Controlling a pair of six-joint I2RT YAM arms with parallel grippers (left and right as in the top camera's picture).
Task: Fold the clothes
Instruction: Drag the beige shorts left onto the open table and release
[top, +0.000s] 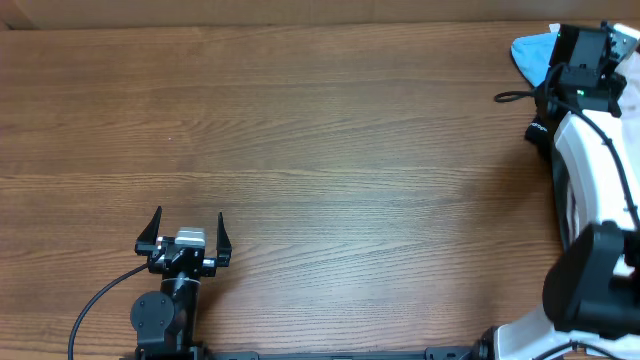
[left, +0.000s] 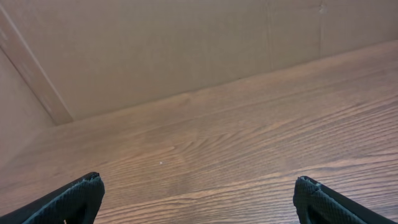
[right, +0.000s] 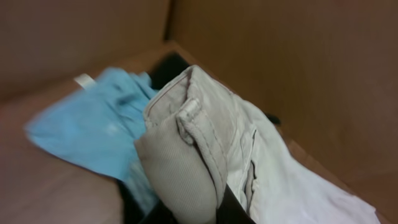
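In the right wrist view, pale beige khaki shorts (right: 205, 143) rise bunched between my right gripper's fingers (right: 189, 214), which are closed on the cloth. A sky-blue top (right: 99, 134) lies behind them, with a black garment (right: 168, 65) at the back corner. In the overhead view, my right gripper (top: 582, 50) is at the far right corner, over the sky-blue top (top: 530, 52). My left gripper (top: 187, 232) is open and empty near the front left, also seen in the left wrist view (left: 198, 196) above bare wood.
A wooden table (top: 320, 150) spans the overhead view. A cardboard wall (left: 155, 50) stands along the far edge and at the right corner (right: 280, 56). A black cable (top: 515, 97) loops beside the right arm.
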